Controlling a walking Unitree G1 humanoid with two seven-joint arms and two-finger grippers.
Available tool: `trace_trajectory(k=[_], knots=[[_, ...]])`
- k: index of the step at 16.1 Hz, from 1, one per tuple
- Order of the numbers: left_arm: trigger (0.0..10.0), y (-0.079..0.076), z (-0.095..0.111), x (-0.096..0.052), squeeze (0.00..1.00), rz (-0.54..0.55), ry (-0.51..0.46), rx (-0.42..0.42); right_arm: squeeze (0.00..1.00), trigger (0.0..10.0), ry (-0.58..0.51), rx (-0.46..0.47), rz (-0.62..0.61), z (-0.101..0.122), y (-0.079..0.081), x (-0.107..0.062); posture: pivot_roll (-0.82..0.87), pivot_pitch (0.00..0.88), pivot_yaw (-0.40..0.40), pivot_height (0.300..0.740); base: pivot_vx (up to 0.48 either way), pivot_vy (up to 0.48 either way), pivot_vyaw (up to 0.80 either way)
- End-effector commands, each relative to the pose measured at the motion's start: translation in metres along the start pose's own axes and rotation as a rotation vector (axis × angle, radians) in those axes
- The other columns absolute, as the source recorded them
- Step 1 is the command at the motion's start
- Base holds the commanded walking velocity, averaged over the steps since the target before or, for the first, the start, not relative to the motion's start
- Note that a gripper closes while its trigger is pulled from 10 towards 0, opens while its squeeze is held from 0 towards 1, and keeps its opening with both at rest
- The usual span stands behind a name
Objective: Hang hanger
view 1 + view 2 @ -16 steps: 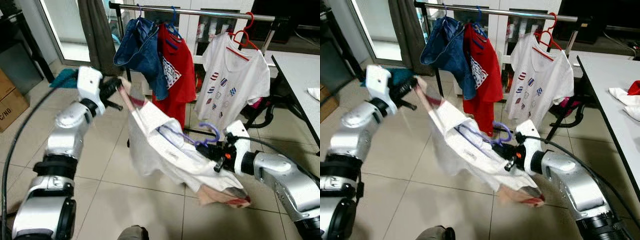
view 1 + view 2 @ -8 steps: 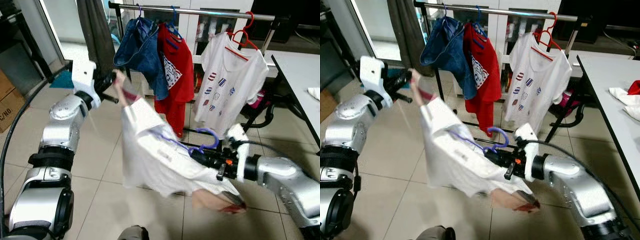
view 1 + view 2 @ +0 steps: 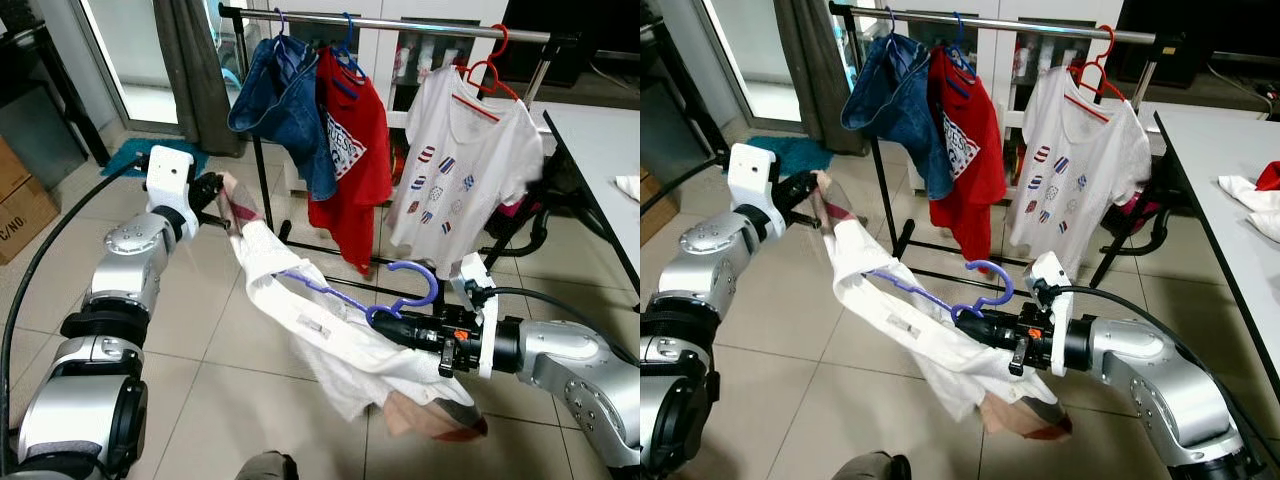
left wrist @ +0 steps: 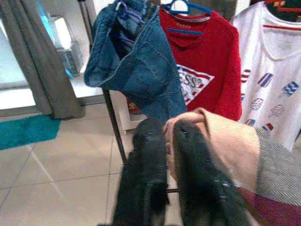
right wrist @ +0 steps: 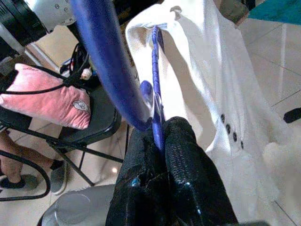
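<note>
While the right end effector [image 3: 388, 327] is clamped shut on the stem of the purple hanger [image 3: 400, 290], just below its hook, the hanger sits inside the collar of a white shirt [image 3: 320, 325]. That shirt stretches in mid-air between both arms, low over the tiled floor [image 3: 240, 385], with a pinkish cuff end [image 3: 435, 420] drooping beneath the right arm. The left end effector [image 3: 215, 190] is closed on the shirt's upper sleeve end. Behind them stands the clothes rail [image 3: 420, 22], well above the hanger, carrying a denim garment [image 3: 285, 105], a red T-shirt [image 3: 350, 140] and a white printed T-shirt [image 3: 460, 165]. A tabletop [image 3: 600, 150] lies to the right.
</note>
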State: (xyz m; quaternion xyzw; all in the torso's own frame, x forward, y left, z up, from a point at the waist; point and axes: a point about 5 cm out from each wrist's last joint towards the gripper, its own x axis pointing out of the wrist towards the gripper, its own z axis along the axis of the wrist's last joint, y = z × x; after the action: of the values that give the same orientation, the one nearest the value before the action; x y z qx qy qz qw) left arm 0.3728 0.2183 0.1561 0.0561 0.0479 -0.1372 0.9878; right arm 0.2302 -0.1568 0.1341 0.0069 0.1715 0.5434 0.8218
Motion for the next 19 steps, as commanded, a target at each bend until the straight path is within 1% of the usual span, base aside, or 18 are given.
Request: trace_trajectory(k=[1, 3, 6, 7, 8, 10, 11, 12, 13, 14, 15, 16, 17, 18, 19], knots=[[10.0, 0.0, 0.003, 0.001, 1.0, -0.013, -0.005, -0.009, 0.0, 10.0, -0.028, -0.015, -0.002, 0.008, -0.001, -0.002, 0.01, 0.0, 0.075, 0.74, 0.0, 0.0, 0.0], [10.0, 0.0, -0.001, 0.0, 1.0, -0.037, 0.015, -0.004, 0.0, 10.0, -0.028, -0.004, -0.008, 0.008, -0.001, -0.002, 0.02, 0.0, 0.075, 0.74, 0.0, 0.0, 0.0], [10.0, 0.003, -0.004, -0.002, 1.0, -0.029, 0.028, -0.002, 0.0, 10.0, -0.035, 0.003, -0.017, 0.008, -0.002, -0.002, 0.02, 0.0, 0.076, 0.74, 0.0, 0.0, 0.0], [10.0, 0.004, -0.004, -0.003, 1.0, -0.023, 0.03, 0.01, 0.0, 10.0, -0.039, 0.001, -0.056, 0.008, -0.006, -0.002, 0.02, 0.0, 0.076, 0.74, 0.0, 0.0, 0.0], [10.0, 0.006, -0.003, -0.004, 1.0, -0.024, 0.028, 0.029, 0.0, 10.0, -0.037, -0.004, -0.126, 0.008, -0.014, -0.003, 0.02, 0.0, 0.076, 0.74, 0.0, 0.0, 0.0], [10.0, 0.008, 0.004, -0.008, 1.0, -0.026, -0.007, 0.072, 0.0, 10.0, -0.057, 0.012, -0.327, 0.009, -0.035, -0.002, 0.02, 0.0, 0.076, 0.74, 0.0, 0.0, 0.0], [10.0, 0.005, 0.006, -0.01, 0.93, -0.057, -0.025, 0.081, 0.0, 10.0, -0.082, 0.031, -0.396, 0.01, -0.042, 0.0, 0.02, 0.0, 0.075, 0.74, 0.0, 0.0, 0.0], [10.0, 0.0, 0.007, -0.013, 0.0, -0.1, -0.04, 0.081, 0.0, 10.0, -0.106, 0.034, -0.398, 0.013, -0.041, 0.004, 0.02, 0.0, 0.074, 0.74, 0.0, 0.0, 0.0], [10.0, -0.015, 0.003, -0.019, 0.0, -0.184, -0.047, 0.088, 0.0, 10.0, -0.152, 0.04, -0.447, 0.017, -0.043, 0.01, 0.02, 0.0, 0.071, 0.74, 0.0, 0.0, 0.0], [10.0, -0.023, -0.001, -0.023, 0.0, -0.214, -0.042, 0.094, 0.0, 10.0, -0.171, 0.041, -0.493, 0.019, -0.045, 0.013, 0.02, 0.0, 0.068, 0.74, 0.0, 0.0, 0.0], [10.0, -0.027, -0.002, -0.024, 0.0, -0.221, -0.04, 0.096, 0.0, 10.0, -0.177, 0.038, -0.515, 0.02, -0.046, 0.014, 0.02, 0.0, 0.068, 0.74, 0.0, 0.0, 0.0], [10.0, -0.039, -0.01, -0.026, 0.0, -0.236, -0.029, 0.073, 0.0, 10.0, -0.223, 0.054, -0.548, 0.026, -0.046, 0.021, 0.02, 0.0, 0.059, 0.74, 0.0, 0.0, 0.0], [10.0, -0.046, -0.016, -0.024, 0.0, -0.211, -0.013, 0.05, 0.0, 10.0, -0.245, 0.054, -0.532, 0.032, -0.041, 0.03, 0.02, 0.0, 0.059, 0.74, 0.0, 0.0, 0.0], [10.0, -0.048, -0.017, -0.022, 0.0, -0.192, -0.006, 0.038, 0.0, 10.0, -0.247, 0.049, -0.519, 0.033, -0.038, 0.032, 0.02, 0.0, 0.052, 0.74, 0.0, 0.0, 0.0], [10.0, -0.049, -0.015, -0.018, 0.0, -0.172, -0.016, 0.008, 0.0, 10.0, -0.251, 0.043, -0.491, 0.035, -0.035, 0.034, 0.02, 0.0, 0.05, 0.74, 0.0, 0.0, 0.0]])
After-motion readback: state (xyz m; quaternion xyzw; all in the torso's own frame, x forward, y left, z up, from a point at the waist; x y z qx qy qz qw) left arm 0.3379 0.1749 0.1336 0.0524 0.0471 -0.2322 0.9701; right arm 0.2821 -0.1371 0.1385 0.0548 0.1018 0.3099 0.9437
